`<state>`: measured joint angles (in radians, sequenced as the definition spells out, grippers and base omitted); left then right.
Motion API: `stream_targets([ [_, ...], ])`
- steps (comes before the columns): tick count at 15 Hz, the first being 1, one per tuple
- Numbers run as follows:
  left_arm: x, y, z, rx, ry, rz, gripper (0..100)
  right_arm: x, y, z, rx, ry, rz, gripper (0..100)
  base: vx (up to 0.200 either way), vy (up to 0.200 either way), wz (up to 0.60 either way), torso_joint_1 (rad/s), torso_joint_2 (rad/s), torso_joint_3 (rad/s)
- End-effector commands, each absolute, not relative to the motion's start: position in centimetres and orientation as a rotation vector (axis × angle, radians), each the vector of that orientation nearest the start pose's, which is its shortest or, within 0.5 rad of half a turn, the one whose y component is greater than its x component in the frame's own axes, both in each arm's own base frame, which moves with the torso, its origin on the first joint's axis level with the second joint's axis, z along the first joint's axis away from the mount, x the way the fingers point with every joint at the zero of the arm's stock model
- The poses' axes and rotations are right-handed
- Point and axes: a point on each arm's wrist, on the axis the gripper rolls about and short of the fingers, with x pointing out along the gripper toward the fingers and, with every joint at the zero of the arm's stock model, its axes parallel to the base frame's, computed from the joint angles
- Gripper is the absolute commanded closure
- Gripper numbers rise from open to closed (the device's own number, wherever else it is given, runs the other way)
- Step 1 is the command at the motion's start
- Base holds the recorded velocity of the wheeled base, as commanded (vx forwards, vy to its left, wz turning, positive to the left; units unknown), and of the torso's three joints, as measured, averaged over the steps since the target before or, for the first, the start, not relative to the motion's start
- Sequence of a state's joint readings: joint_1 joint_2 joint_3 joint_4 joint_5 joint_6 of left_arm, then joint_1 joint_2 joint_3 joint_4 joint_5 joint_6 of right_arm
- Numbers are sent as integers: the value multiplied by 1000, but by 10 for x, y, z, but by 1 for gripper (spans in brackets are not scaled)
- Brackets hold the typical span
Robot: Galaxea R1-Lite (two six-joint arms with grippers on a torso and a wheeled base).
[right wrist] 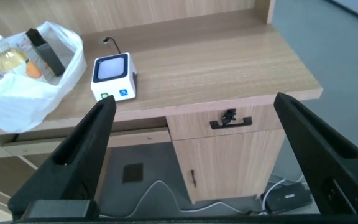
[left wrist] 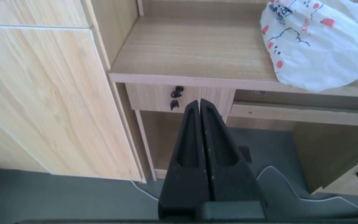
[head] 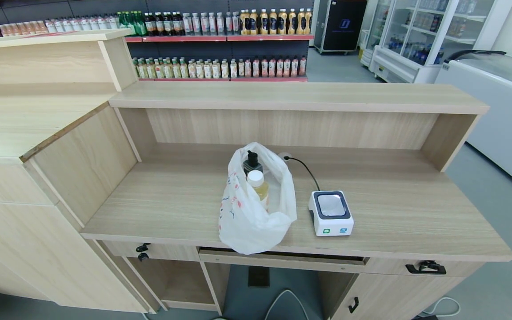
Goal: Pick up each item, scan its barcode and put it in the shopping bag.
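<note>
A white plastic shopping bag (head: pixel 256 213) stands on the wooden counter (head: pixel 398 209), overhanging its front edge. Inside it are a bottle with a white cap (head: pixel 258 183) holding amber liquid and a dark bottle with a black pump top (head: pixel 252 162). The white barcode scanner (head: pixel 330 212) sits just right of the bag, its cable running to the back. My left gripper (left wrist: pixel 200 107) is shut and empty, held low in front of the counter's left drawer. My right gripper (right wrist: pixel 194 102) is open and empty, below the counter's front edge; the bag (right wrist: pixel 23 74) and scanner (right wrist: pixel 112 76) lie beyond it.
A raised shelf (head: pixel 296 95) runs along the counter's back, with a taller cabinet (head: pixel 38 102) on the left. Drawers with black handles (head: pixel 425 267) sit under the counter. Store shelves of bottles and glass fridges stand behind.
</note>
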<state>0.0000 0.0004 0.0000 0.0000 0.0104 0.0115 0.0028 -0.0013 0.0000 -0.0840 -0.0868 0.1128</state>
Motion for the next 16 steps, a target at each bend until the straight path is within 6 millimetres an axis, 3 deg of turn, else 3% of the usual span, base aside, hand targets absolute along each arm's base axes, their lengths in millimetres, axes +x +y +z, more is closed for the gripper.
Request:
stream_targets([
  [1,-23,0,75,12,0,11,100,-23,-2,84,120,-89,-79,0,0,0,0,0,0,0],
  [16,-23,0,75,11,0,11,100,-23,-2,84,140,-87,-80,0,0,0,0,0,0,0],
])
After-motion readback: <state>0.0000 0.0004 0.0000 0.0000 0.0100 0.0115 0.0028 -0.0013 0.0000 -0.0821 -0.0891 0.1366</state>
